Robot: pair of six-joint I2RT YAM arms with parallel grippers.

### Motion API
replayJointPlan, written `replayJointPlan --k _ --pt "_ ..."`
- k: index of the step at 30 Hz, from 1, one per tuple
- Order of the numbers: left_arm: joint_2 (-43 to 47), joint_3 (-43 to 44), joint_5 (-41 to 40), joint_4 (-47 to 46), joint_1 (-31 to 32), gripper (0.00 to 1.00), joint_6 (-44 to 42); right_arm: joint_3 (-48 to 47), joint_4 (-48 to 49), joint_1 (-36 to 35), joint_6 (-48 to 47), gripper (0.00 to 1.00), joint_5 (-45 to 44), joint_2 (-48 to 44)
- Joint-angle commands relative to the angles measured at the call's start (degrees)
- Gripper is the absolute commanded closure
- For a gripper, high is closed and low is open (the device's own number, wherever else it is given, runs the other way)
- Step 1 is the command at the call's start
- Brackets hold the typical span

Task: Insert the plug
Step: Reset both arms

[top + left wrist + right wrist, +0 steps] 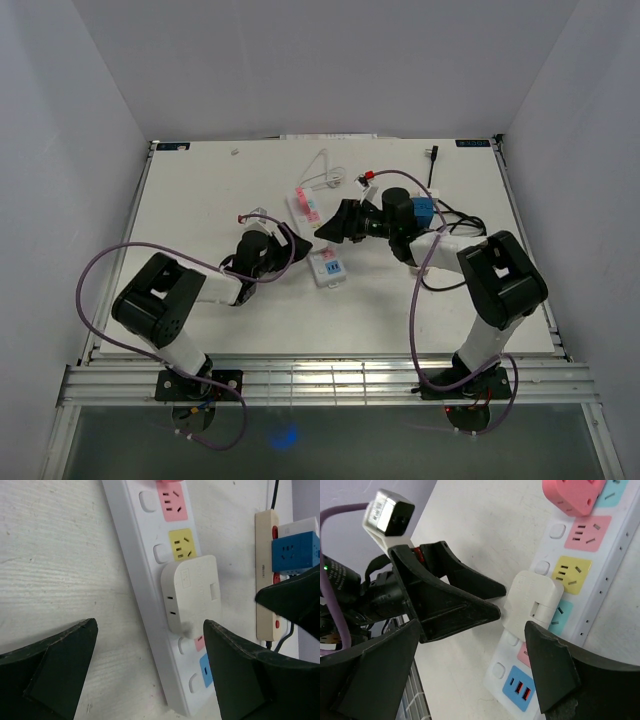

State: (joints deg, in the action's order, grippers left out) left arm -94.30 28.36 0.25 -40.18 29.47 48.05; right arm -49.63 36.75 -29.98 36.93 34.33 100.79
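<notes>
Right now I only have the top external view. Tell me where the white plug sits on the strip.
Observer: The left wrist view shows the white plug standing on the power strip, directly next to the yellow socket.
Operator: Report the left claw.
Observer: The left claw is open, its jaws wide apart and still short of the plug, not closed on it.
Operator: Now the right claw.
Observer: The right claw is open too and holds nothing.
</notes>
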Motion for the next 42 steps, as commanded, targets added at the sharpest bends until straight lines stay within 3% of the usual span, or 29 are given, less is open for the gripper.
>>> replayJointPlan --k 1,6,10,16,19,20,24,28,32,42 --pt "4.6 0.0 0.5 9.9 0.2 0.02 -1.2 0.5 -0.4 0.4 -3.3 0.1 -2.2 -5.4" --pt "14.3 0.3 0.5 15.9 0.2 0.02 -1.3 5.8 -1.2 0.4 -7.2 0.1 -9.6 -13.9" --pt "20.0 5.0 0.6 28.5 0.2 0.02 -1.9 10.2 -3.4 0.4 -11.2 0.1 -21.1 -22.4" --pt "31.7 13.1 -8.9 45.9 0.2 0.02 -5.5 17.8 -8.1 0.4 -14.3 0.1 -40.3 -38.4" --pt "40.3 11.9 -14.9 47.5 0.3 0.02 -8.1 21.0 -10.5 0.4 -15.0 0.1 -47.3 -45.8" --pt "42.8 10.7 -17.3 47.3 0.6 0.02 -7.5 22.1 -10.5 0.4 -15.0 0.1 -48.8 -49.2" --pt "57.2 -3.2 -18.8 32.2 0.8 0.02 -5.6 27.2 -10.6 0.4 -16.0 0.1 -53.5 -56.3" --pt "71.7 -20.3 -18.0 21.6 0.9 0.02 -8.1 30.7 -12.2 0.4 -16.6 0.1 -55.8 -62.8" --pt "82.1 -22.7 -15.3 20.1 1.0 0.02 -9.9 32.7 -11.7 0.4 -17.2 0.1 -58.1 -65.2" --pt "77.3 -21.8 -16.9 21.1 1.0 0.02 -8.0 32.1 -12.7 0.4 -17.2 0.1 -60.7 -64.1"
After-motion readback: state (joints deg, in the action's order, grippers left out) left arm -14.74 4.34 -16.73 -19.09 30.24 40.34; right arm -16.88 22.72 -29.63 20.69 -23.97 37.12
